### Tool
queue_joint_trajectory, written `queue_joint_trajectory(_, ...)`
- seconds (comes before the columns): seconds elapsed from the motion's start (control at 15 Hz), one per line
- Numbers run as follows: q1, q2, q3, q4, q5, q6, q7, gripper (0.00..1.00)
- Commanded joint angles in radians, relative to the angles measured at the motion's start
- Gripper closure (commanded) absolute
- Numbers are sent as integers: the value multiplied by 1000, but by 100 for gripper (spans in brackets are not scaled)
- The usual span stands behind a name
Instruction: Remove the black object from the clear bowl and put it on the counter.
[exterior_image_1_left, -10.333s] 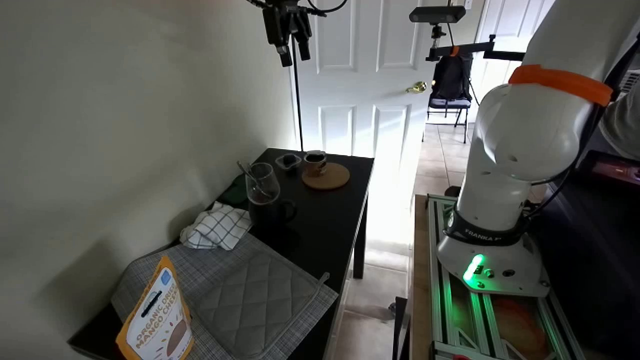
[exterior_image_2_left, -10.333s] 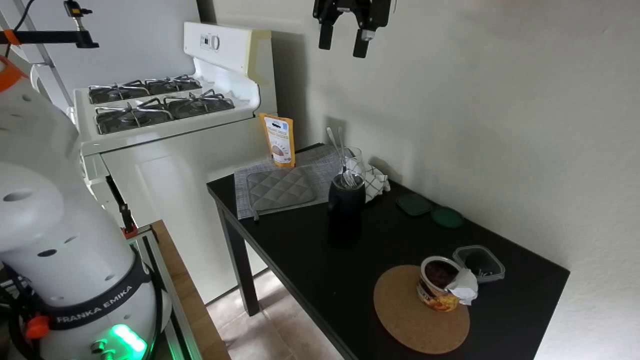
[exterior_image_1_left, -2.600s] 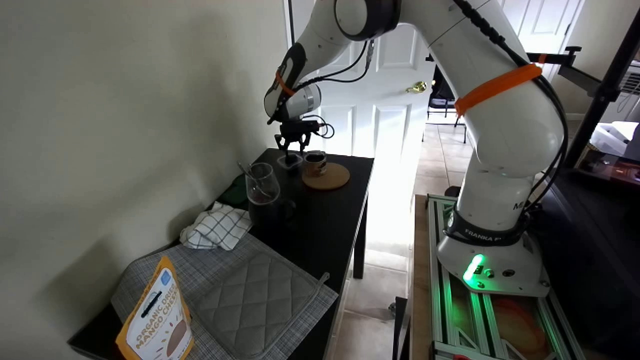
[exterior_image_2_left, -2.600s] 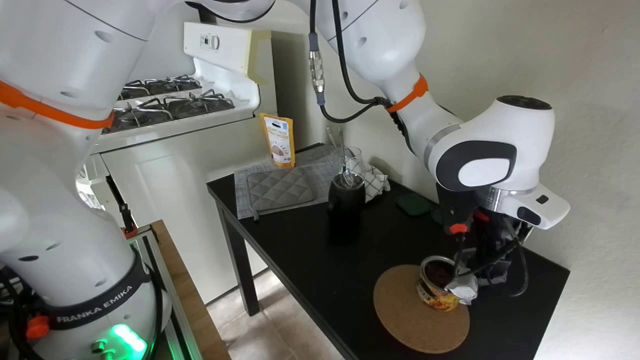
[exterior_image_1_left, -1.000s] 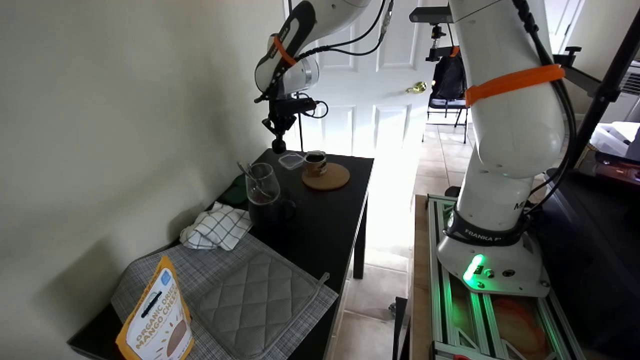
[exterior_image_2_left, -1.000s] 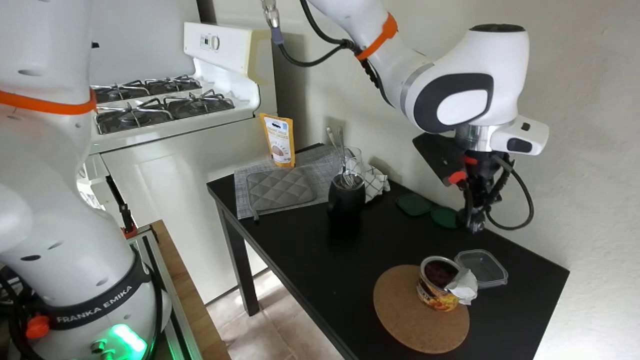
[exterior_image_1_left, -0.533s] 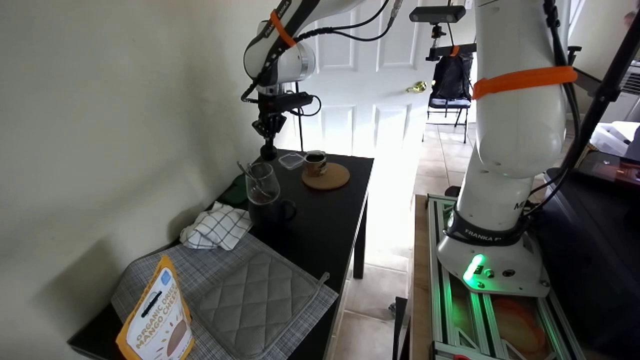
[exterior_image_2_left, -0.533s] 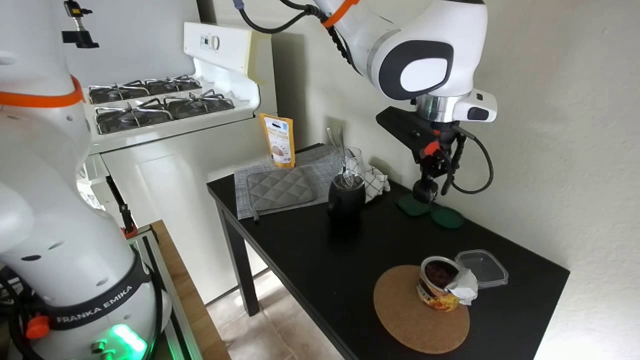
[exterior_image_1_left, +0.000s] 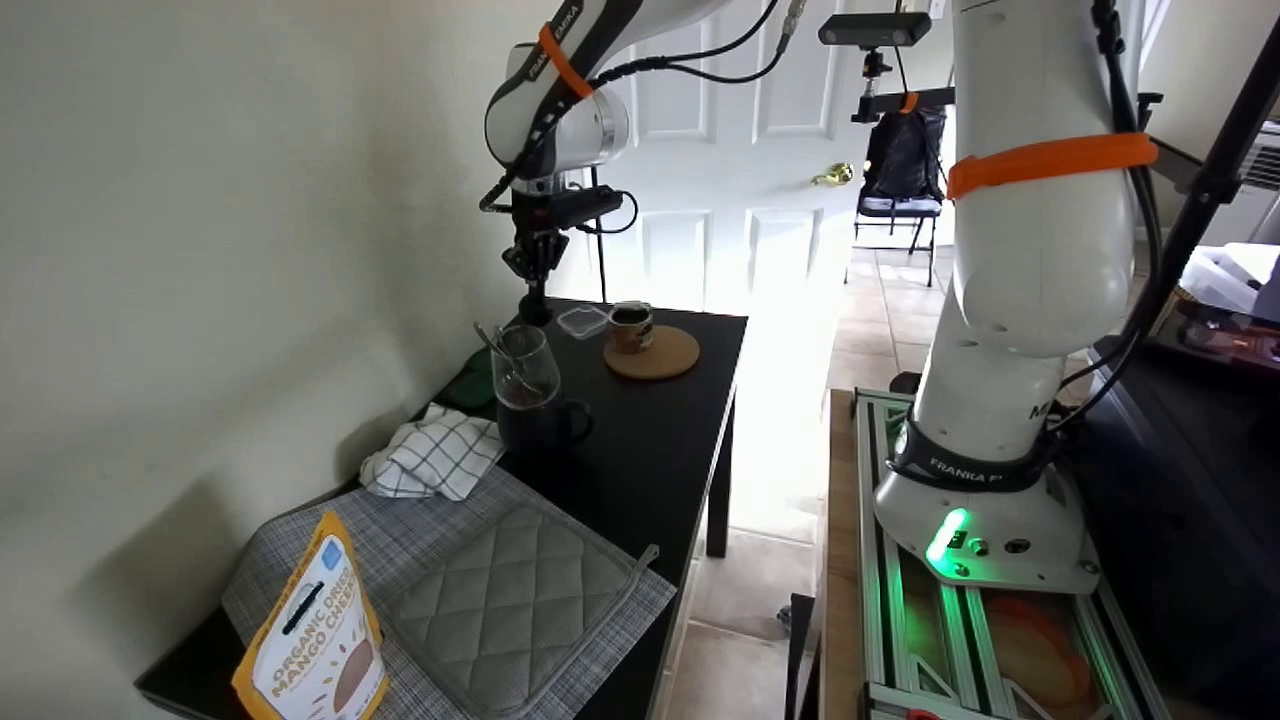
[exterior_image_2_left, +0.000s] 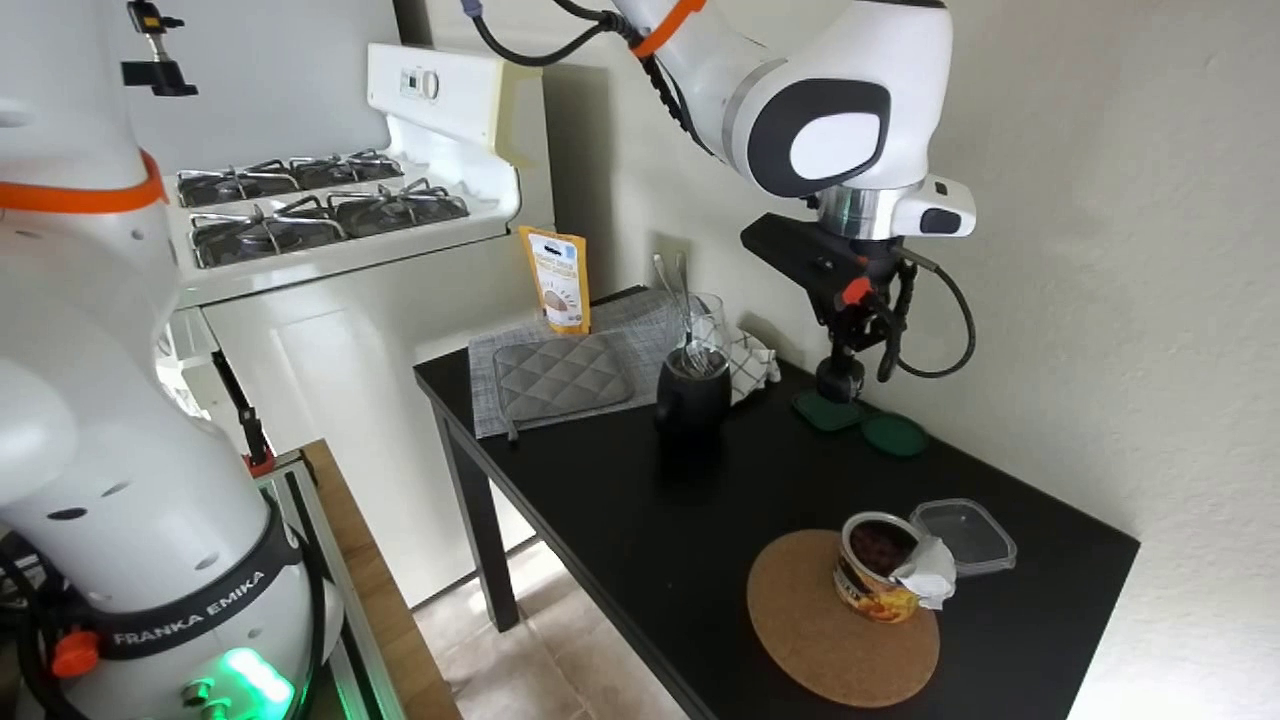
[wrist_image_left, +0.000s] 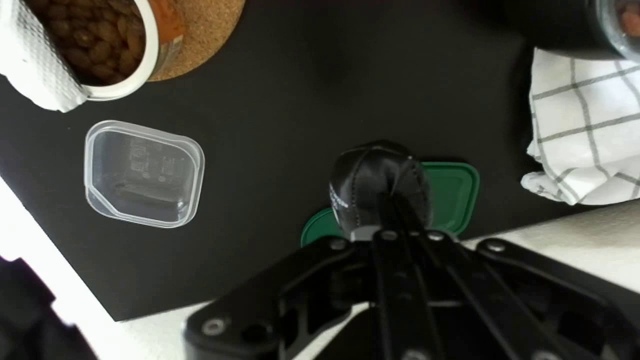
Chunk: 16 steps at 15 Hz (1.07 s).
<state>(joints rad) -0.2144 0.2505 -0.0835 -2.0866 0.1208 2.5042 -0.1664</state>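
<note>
My gripper (wrist_image_left: 391, 197) is shut on the black object (wrist_image_left: 362, 175), a stitched dark ball with small white lettering. In the wrist view the fingers press into it, leaving a crease. Both exterior views show the black object (exterior_image_2_left: 841, 383) hanging from the gripper (exterior_image_1_left: 537, 286); it seems raised over the counter (exterior_image_2_left: 620, 510), near the wall, though its height is hard to judge. Off to one side, the clear bowl (wrist_image_left: 145, 172), a squarish see-through container, lies on the counter with nothing inside.
Below the ball are two green lids (exterior_image_2_left: 895, 434). A cork disc (exterior_image_2_left: 800, 640) carries an open tub (exterior_image_2_left: 872, 598) with its foil peeled back. A dark mug (exterior_image_2_left: 693, 400) with utensils stands beside a checked cloth (wrist_image_left: 590, 135). The wall (exterior_image_2_left: 1090, 300) rises close behind.
The gripper, which was down in the clear bowl, has come up with the black object and swung along the wall towards the mug. Over the last half second it has moved only slightly.
</note>
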Motion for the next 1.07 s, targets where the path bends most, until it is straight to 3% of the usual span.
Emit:
queue_joint_trajectory(0.0,25,-49,-10,-77,-44,26,-12,99)
queue_joint_trajectory(0.4,38,-26,-18,-112,-69,8,17,99)
queue_joint_trajectory(0.47,37,-23,-23,-119,-75,2,27,72)
queue_joint_trajectory(0.6,33,-22,-28,-125,-73,6,40,64)
queue_joint_trajectory(0.8,18,-46,-16,-131,-10,25,3,42)
queue_joint_trajectory(0.87,2,-68,5,-140,45,34,-69,34)
queue_joint_trajectory(0.93,23,-25,-20,-107,-15,10,-7,27)
queue_joint_trajectory(1.0,22,-30,-18,-106,-7,11,-16,45)
